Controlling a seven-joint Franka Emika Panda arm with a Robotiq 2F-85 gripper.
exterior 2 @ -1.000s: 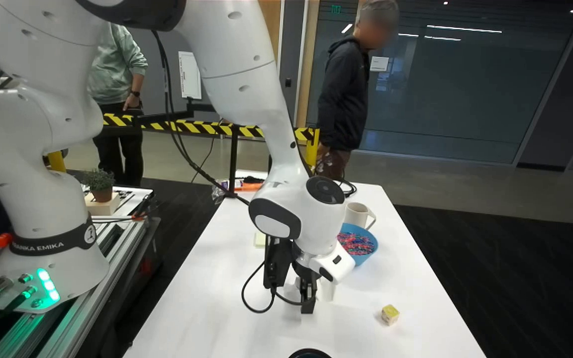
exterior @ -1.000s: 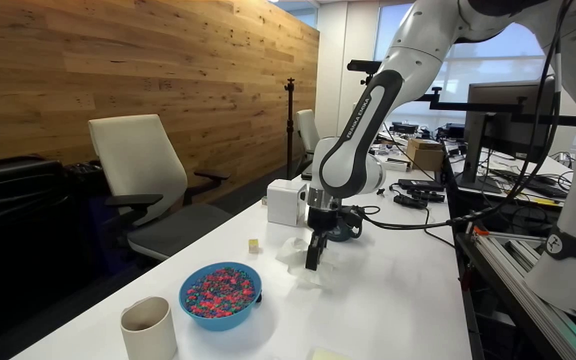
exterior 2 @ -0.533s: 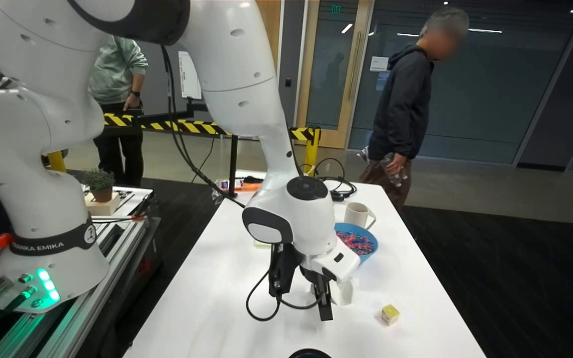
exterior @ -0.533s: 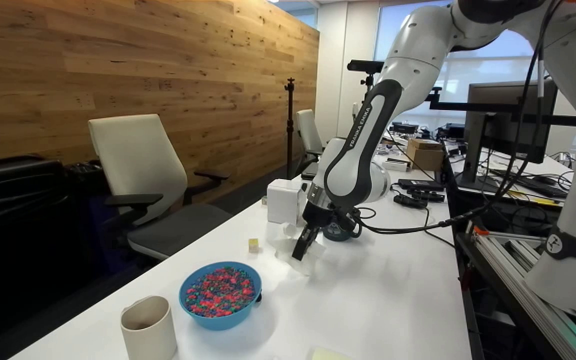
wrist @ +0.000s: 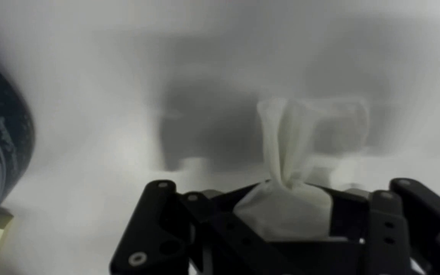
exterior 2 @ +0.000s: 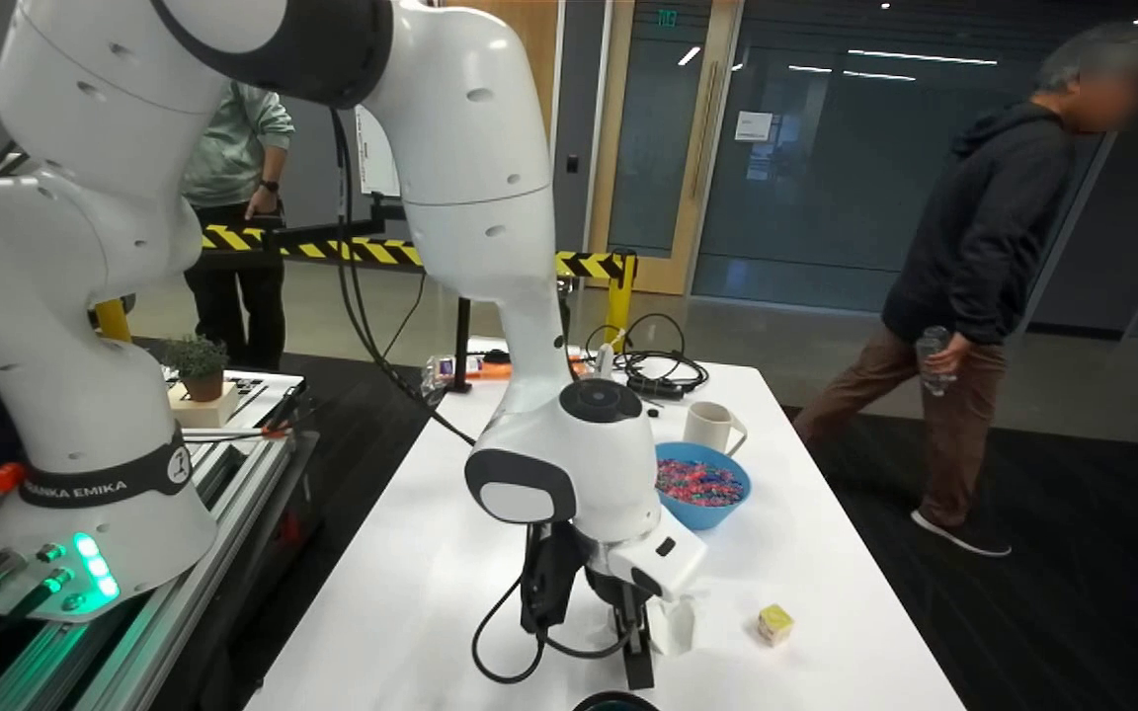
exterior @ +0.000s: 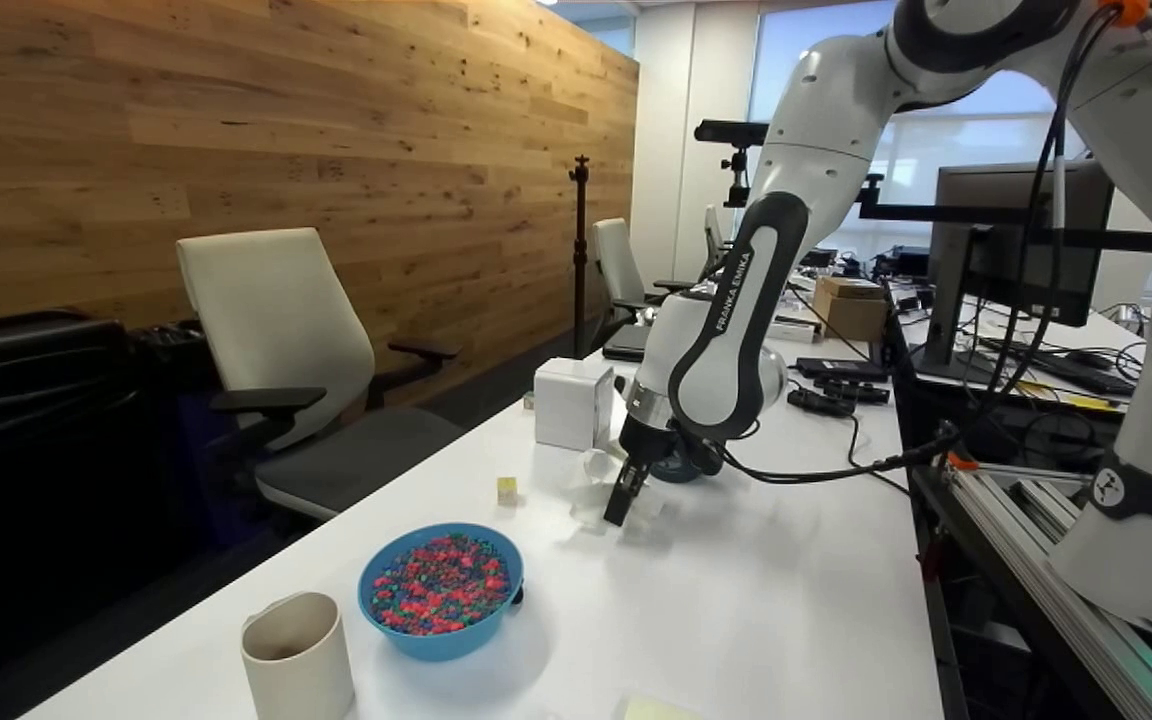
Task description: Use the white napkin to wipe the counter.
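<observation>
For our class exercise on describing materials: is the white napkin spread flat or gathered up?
Gathered, not spread flat: in the wrist view, the white napkin bunches into creases at the fingers and flares beyond them.

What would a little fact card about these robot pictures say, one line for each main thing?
Gripper: closed, pinching the napkin
Napkin: thin, white, crumpled
Napkin touching counter: can't tell for sure
Bowl: blue, holding small red, blue and green bits
Mug: cream, near the bowl
Cube: small, yellow on top
Box: white, bigger than the cube
Person in dark hoodie: holding a clear bottle
</observation>
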